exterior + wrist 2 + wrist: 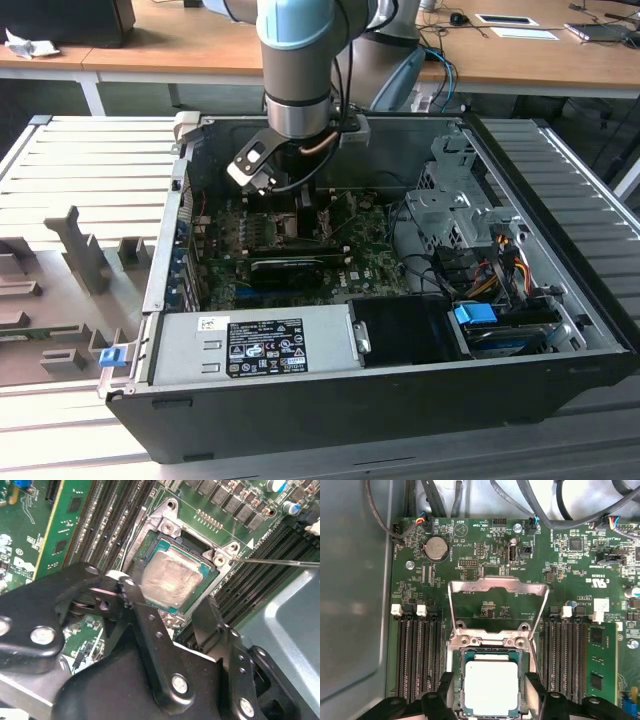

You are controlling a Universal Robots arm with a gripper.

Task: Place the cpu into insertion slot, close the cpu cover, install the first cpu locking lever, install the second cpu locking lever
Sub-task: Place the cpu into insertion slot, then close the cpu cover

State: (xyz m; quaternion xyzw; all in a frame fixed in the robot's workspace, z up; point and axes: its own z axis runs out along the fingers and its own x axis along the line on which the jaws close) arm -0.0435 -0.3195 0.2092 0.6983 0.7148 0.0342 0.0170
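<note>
At the exterior view's left, moulded grey fixtures stand on a ribbed metal surface. Beside them sits the open black computer case. It has a silver power supply box along its near edge and a long black finned card across the green board. A blue plastic clip sits toward the exterior view's right.

In the first wrist view we see a round silver coin cell and rows of narrow black memory slots. Then comes the cpu cover, a thin silver frame with a large cut-out centre, standing open away from the insertion slot. The cpu, a flat square with a pale, faintly smeared metal face, lies in the insertion slot. In the second wrist view a thin metal rod runs out from the socket's corner.

The slot's near edge shows between the black fingers in the first wrist view. In the exterior view the socket is hidden behind the arm. We cannot tell whether the fingers touch the slot's rim.

The pale blue and grey arm comes down into the case from above. The hand hangs over the cpu with its black fingers spread apart, one on each side of the chip, pinching nothing.
</note>
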